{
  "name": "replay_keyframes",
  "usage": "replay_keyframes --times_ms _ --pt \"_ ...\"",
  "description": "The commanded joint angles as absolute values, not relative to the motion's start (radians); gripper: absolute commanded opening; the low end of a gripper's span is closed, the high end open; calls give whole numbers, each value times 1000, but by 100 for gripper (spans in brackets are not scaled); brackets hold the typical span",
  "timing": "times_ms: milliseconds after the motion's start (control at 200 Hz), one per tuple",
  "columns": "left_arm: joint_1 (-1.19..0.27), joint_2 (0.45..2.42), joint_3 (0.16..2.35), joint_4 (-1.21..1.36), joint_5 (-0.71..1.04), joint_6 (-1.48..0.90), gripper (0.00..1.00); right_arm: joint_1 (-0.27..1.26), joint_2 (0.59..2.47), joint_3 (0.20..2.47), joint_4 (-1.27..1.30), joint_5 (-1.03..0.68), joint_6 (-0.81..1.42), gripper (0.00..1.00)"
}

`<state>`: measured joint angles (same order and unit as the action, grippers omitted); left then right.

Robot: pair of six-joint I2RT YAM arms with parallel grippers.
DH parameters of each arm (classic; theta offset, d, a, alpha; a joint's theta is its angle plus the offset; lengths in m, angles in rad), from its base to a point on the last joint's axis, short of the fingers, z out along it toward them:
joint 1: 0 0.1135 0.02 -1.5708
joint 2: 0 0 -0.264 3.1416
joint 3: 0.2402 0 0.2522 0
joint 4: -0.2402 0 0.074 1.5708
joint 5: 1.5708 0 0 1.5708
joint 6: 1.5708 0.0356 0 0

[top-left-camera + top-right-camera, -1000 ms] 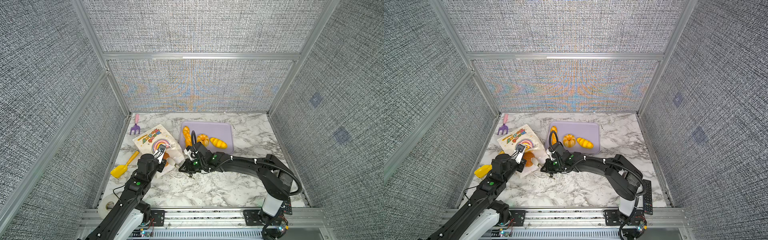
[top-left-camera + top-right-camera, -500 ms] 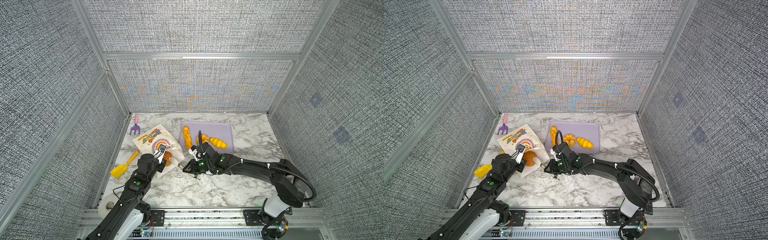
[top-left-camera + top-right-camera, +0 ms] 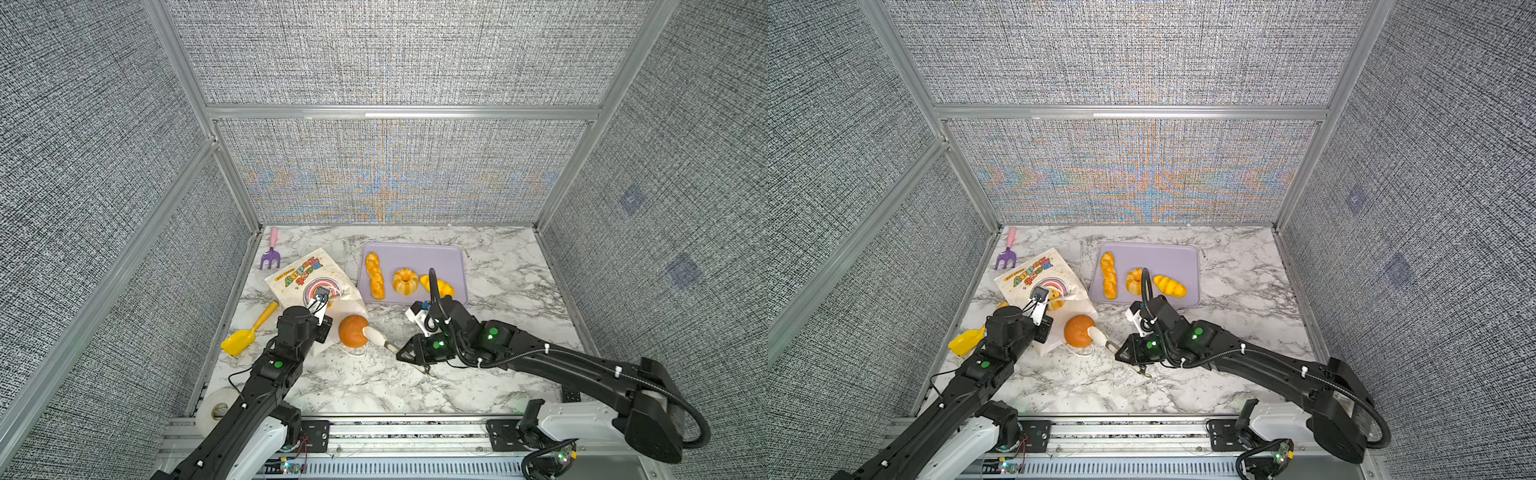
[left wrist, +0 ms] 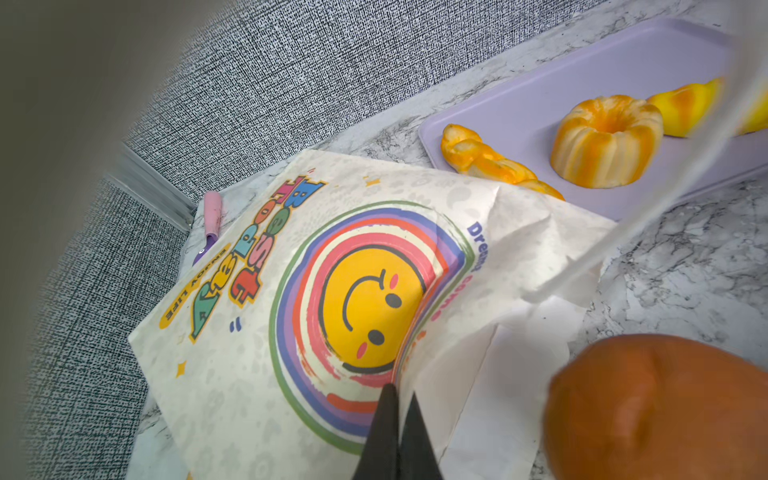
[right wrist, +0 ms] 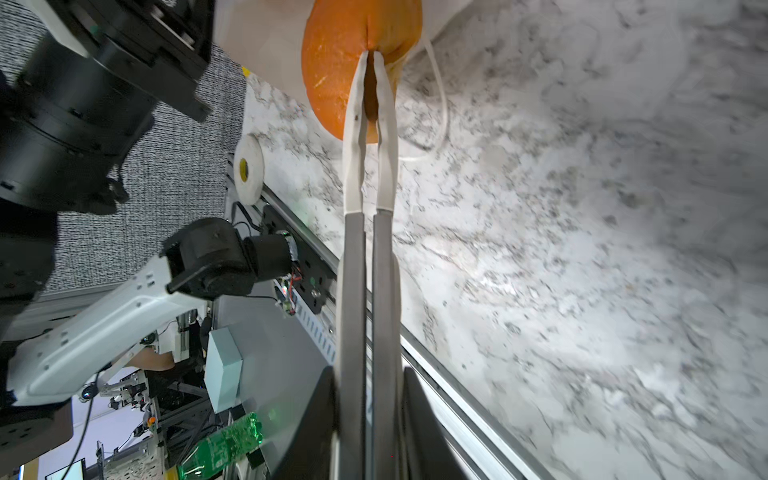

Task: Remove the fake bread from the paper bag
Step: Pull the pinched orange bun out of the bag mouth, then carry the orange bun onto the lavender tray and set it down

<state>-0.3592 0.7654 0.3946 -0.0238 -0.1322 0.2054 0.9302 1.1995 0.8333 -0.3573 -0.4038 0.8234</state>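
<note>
The paper bag [image 3: 299, 278] lies flat on the marble, print side up, with its mouth toward the front. My left gripper [image 4: 399, 395] is shut on the bag's upper mouth edge. A round orange-brown bun of fake bread [image 3: 351, 330] sits just outside the mouth, partly on the bag's lower flap. My right gripper [image 5: 368, 415] is shut on white-tipped tongs [image 5: 370, 166], whose tips pinch the bun [image 5: 332, 62]. A braided stick [image 3: 375, 274], a fluted ring bun [image 3: 404, 281] and a striped roll [image 3: 438, 285] lie on the lilac tray [image 3: 415, 255].
A yellow toy shovel [image 3: 249, 330] lies left of my left arm. A purple toy rake [image 3: 271, 253] is in the back left corner. A tape roll [image 3: 214, 411] sits at the front left edge. The bag's white cord handle [image 3: 355, 351] loops beside the bun.
My right arm has drawn back to the right with the tongs, and the round bun has come out of the bag's mouth onto the table side. The left gripper has stayed put.
</note>
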Motion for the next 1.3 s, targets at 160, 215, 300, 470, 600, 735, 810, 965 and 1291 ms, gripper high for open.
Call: replay_keyframes --times_ms 160,215,300,470,600,735,810,965,1291 --pt "-359 757 398 3 -146 195 0 793 1007 788 -472 -375 786 0" --pt "-359 753 397 0 -145 197 0 743 997 795 -496 -389 763 0" --pt "-358 749 394 0 -143 198 0 663 1009 807 -524 -414 722 0" --pt "-359 742 392 0 -138 199 0 530 1077 823 -548 -481 667 0" --pt "-359 741 388 3 -135 205 0 483 1131 855 -559 -499 634 0" --pt "-359 744 390 6 -132 207 0 457 1194 878 -541 -520 621 0" --pt "-359 744 387 8 -128 210 0 444 1237 891 -525 -536 617 0" --pt "-359 750 388 7 -120 212 0 434 1312 917 -548 -534 580 0" --pt "-359 750 388 7 -117 218 0 358 1382 1001 -529 -548 554 0"
